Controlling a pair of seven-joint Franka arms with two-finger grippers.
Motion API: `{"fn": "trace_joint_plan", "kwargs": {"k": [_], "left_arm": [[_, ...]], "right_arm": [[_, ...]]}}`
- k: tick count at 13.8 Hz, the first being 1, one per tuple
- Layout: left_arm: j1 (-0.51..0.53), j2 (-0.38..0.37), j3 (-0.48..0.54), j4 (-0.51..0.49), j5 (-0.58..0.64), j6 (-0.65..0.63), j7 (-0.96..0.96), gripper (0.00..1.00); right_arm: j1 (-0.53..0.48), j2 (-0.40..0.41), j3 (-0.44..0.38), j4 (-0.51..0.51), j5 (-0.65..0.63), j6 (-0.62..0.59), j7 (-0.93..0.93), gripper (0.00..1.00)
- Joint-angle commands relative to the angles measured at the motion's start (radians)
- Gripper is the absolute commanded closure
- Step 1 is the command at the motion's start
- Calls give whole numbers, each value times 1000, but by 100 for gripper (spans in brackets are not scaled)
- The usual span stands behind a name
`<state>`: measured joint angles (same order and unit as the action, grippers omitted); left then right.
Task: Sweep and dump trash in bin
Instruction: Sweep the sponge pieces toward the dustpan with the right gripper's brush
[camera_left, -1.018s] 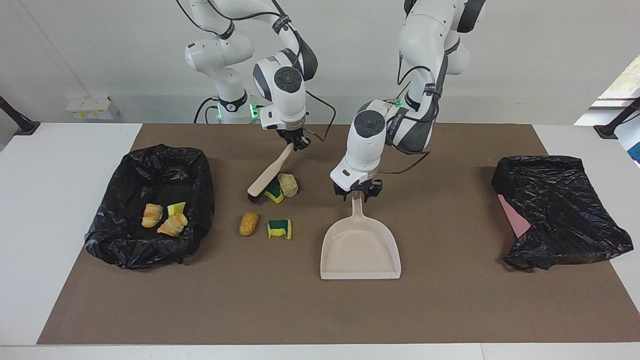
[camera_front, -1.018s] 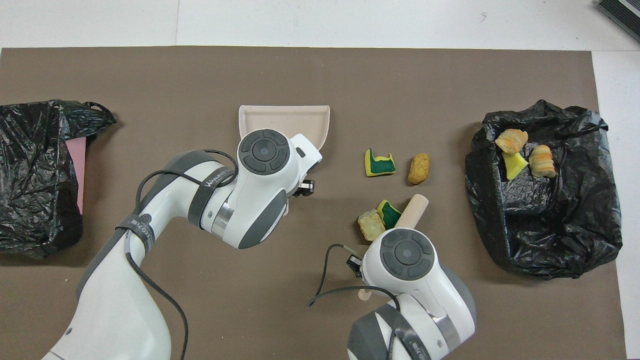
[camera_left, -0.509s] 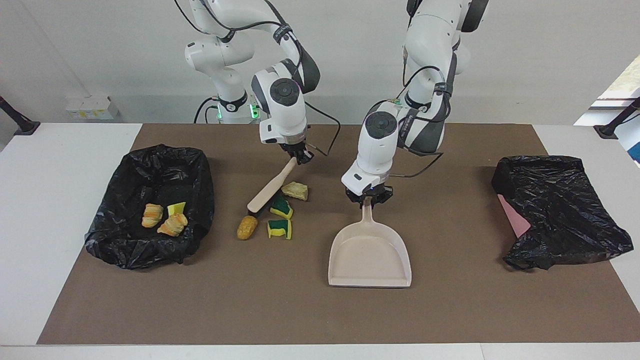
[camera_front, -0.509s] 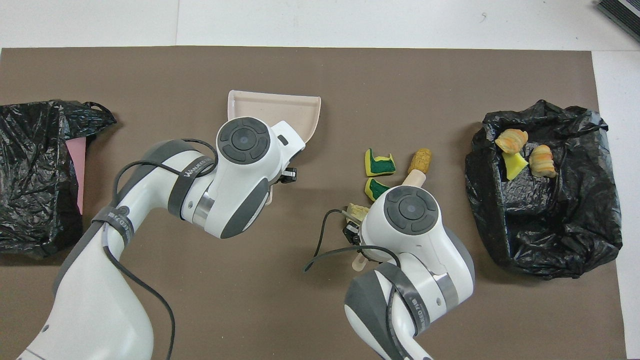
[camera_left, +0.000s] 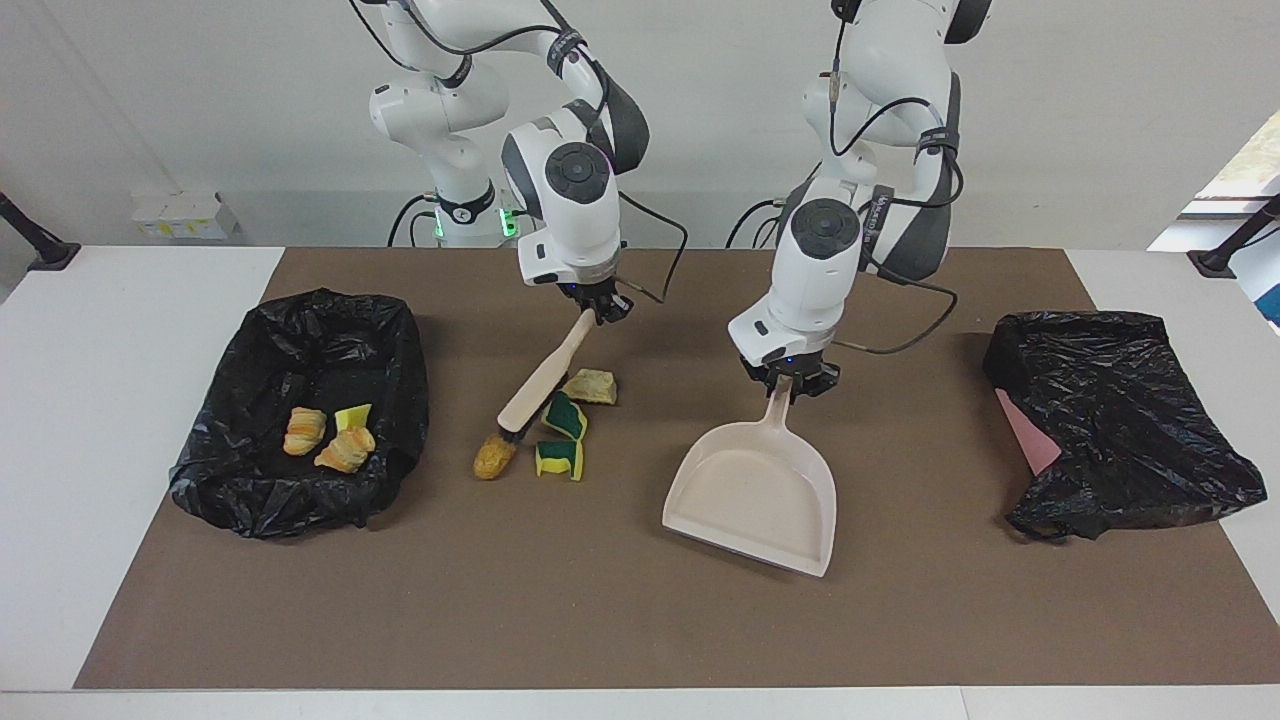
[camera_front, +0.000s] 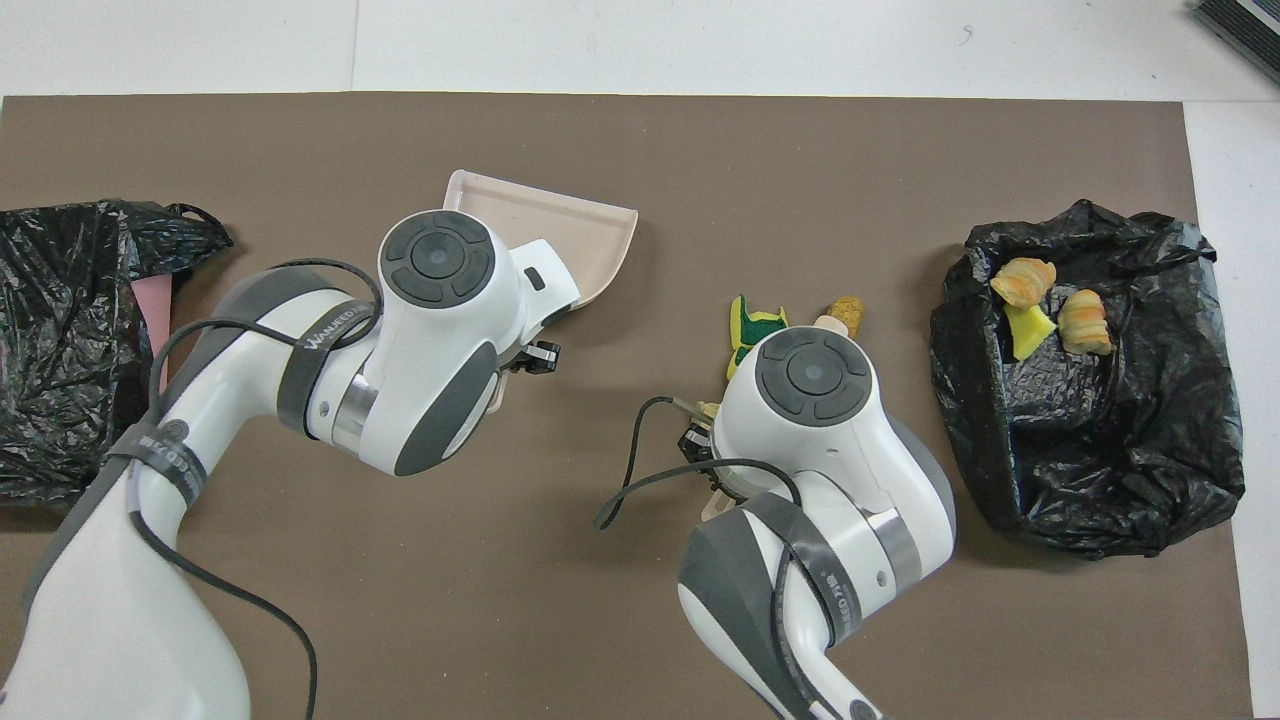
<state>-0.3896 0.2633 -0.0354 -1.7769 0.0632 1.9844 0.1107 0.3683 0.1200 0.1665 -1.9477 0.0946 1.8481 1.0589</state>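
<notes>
Since a second ago, your left gripper (camera_left: 787, 384) has carried the beige plastic dustpan (camera_left: 757, 495) toward the left arm's end of the table and turned it askew; its fingers are clamped on the handle. Your right gripper (camera_left: 603, 308), clamped on the beige wooden-handled brush (camera_left: 540, 381), has swept the loose trash (camera_left: 545, 427) together just under it. Three pieces (camera_left: 327, 436) lie in the black-lined bin (camera_left: 250, 500) at the right arm's end.

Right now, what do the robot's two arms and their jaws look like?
Both arms are glossy white, rounded tubes with dark grey joint sections and round grey caps. Black cables loop along each, and a band carries printed lettering. The left gripper and right gripper are small and black. Green lights glow at one base.
</notes>
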Motion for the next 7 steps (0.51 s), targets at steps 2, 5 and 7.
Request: {"fn": "trace_joint_plan", "kwargs": {"k": [2, 5, 7], "left_arm": [[115, -35, -8, -44, 17, -7, 433, 100], [156, -44, -6, -70, 18, -7, 672, 100], [163, -64, -6, -105, 41, 5, 809, 100]], "right_arm": [[9, -61, 10, -110, -16, 3, -152, 100], [32, -140, 8, -232, -15, 8, -295, 100], [26, -145, 8, -250, -15, 22, -322, 100]]}}
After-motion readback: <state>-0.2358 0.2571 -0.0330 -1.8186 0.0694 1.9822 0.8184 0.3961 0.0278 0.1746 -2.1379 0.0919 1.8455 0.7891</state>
